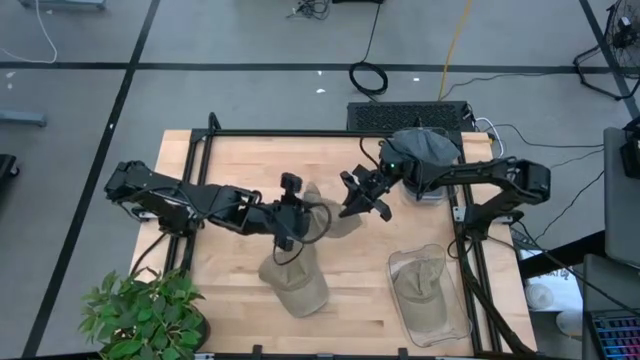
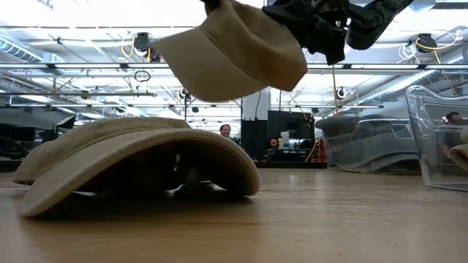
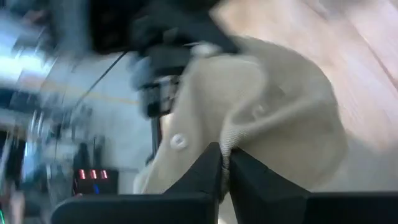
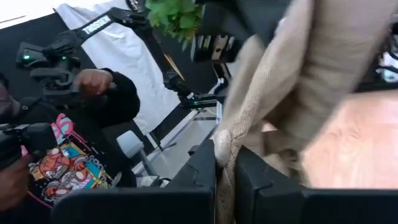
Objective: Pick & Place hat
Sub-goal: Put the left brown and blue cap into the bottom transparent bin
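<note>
Right pincer [image 4: 225,163] clamped on tan hat [image 4: 298,74] edge; person [image 4: 56,143] in dark sleeves beyond; plant [image 4: 177,15].

A grey floor [image 1: 240,35] crossed by dark tape lines and cables [image 1: 368,75] is seen around the wooden table [image 1: 350,290]. A potted plant [image 1: 140,315] is placed at one corner. Ceiling lights [image 2: 88,11] are seen overhead.

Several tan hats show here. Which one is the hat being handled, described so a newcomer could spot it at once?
Start at the wooden table in the high view and look to its middle, between the two arms. The held hat hangs there in the air, pinched by the left gripper and the right gripper. Unlike it, one tan hat lies on the table and another sits in the clear bin.
</note>
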